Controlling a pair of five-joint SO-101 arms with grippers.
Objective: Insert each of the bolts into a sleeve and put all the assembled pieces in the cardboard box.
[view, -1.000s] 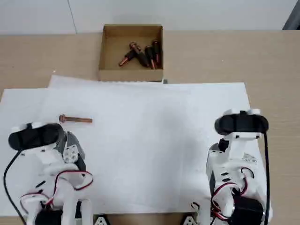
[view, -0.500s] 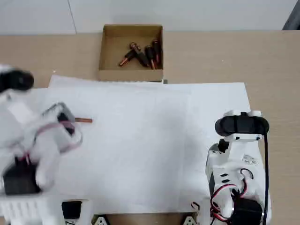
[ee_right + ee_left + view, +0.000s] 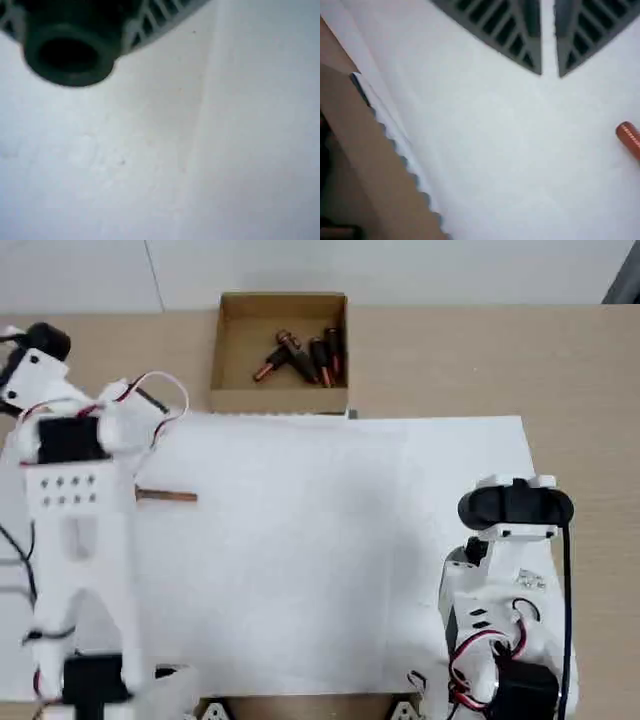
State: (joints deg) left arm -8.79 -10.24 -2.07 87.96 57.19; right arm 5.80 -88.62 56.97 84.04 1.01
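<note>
Left end effector (image 3: 549, 70): narrow, just a thin slit with nothing in it, over the white sheet (image 3: 330, 540).
Bolt (image 3: 168, 497): slim and copper-coloured, lying flat on the sheet, one end hidden under the left arm, well apart from the box.
Risk: jaws this narrow would likely shove or roll the bolt instead of straddling it.
Cardboard box (image 3: 280, 400): assembled pieces (image 3: 305, 355) inside.
Right end effector (image 3: 100, 20): seems closed on a dark hollow sleeve (image 3: 67, 57).

- table (image 3: 580, 370): pale wood top.
- sheet (image 3: 320, 540): white, lies flat over the table's near part, bare wood showing beyond its far and right edges.
- box (image 3: 228, 340): open cardboard, sits on bare wood at the far side, near wall right at the sheet's far edge.
</note>
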